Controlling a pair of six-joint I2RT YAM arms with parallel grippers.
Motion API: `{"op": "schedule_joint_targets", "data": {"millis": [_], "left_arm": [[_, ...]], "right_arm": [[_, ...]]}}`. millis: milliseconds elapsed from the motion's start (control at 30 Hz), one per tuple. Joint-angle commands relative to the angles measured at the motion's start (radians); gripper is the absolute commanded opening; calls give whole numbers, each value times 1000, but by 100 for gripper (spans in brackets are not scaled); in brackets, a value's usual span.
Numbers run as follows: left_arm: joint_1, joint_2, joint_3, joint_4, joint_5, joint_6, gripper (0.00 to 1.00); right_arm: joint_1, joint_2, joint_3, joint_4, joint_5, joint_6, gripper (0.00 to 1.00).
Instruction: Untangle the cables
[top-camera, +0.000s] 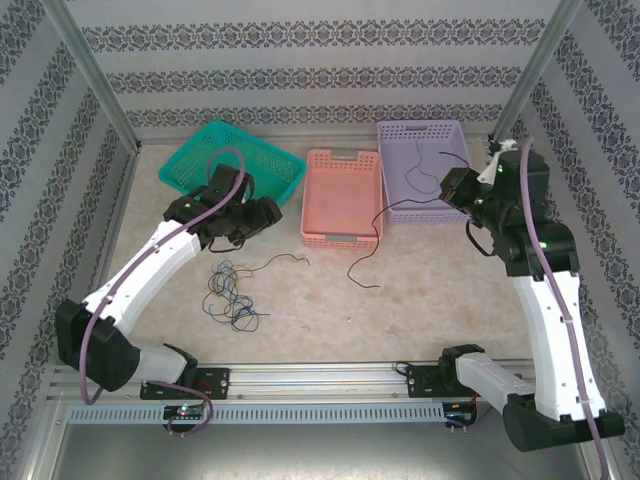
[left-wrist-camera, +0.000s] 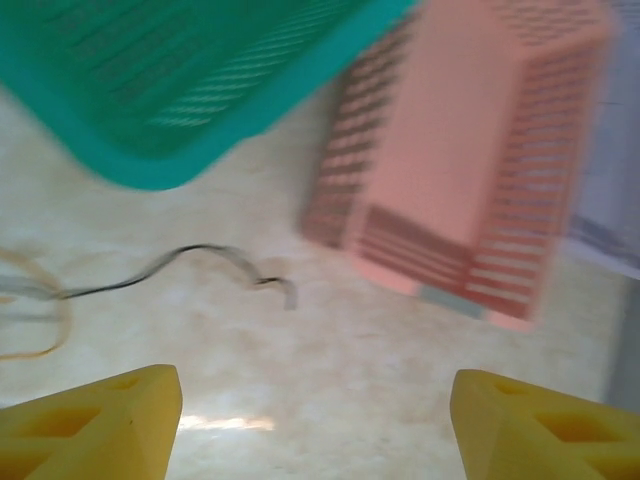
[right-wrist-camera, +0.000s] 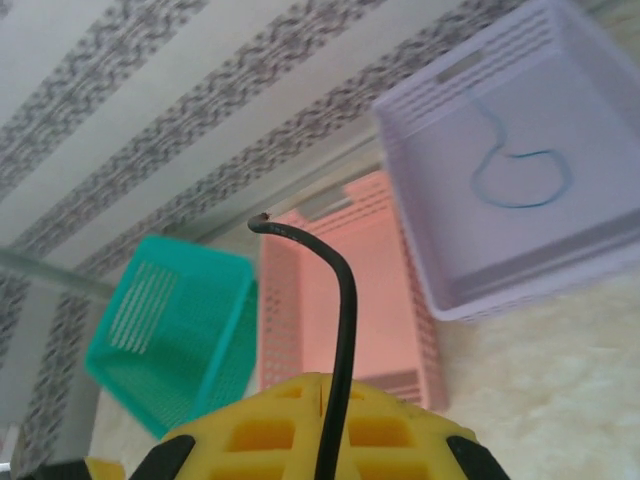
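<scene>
A black cable (right-wrist-camera: 346, 300) is pinched in the right claw (right-wrist-camera: 322, 432) beside the purple basket (right-wrist-camera: 432, 215); the left claw (left-wrist-camera: 315, 400) is spread open beyond the tangled cables (top-camera: 228, 296).

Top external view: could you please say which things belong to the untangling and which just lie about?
Job: tangled bundle of thin cables; thin black cable; thin blue cable.
Lying about: teal plastic basket; pink plastic basket; lilac plastic basket.
</scene>
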Motion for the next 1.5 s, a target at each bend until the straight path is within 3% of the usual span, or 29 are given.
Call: {"op": "schedule_joint_targets", "data": {"millis": [0,133,233,400,500,633,833,1000,1133,1300,1433,1467], "left_arm": [[-51,-25,76,208,197,169,69],[-124,9,173,255,298,323,66],[-134,47,235,281,327,308,66],[-136,143,385,282,295,48,73],[-145,188,442,307,277,-187,72],[-157,195,473,262,205,-385,78],[-159,222,497,190,261,-523,78],[-159,216,482,176,249,-566,72],[-156,219,481,170,243,-575,58],[-140,201,478,170,229,-559,27],[-114,199,512,123,228,-462,0],[-102,199,533,100,219,-409,0]], "right_arm": [[55,40,42,96,-126,-73,0],[122,84,67,125,-179,-196,0],[163,101,61,165,-217,-292,0],[227,140,63,180,-126,-399,0],[298,159,58,206,-16,-451,0],[421,184,54,251,150,-537,0],[595,218,29,323,366,-722,0],[671,244,16,343,436,-818,0],[704,253,1,348,445,-860,0],[712,247,-30,340,447,-870,0],[696,251,-13,291,346,-841,0],[681,258,6,265,290,-819,0]]}}
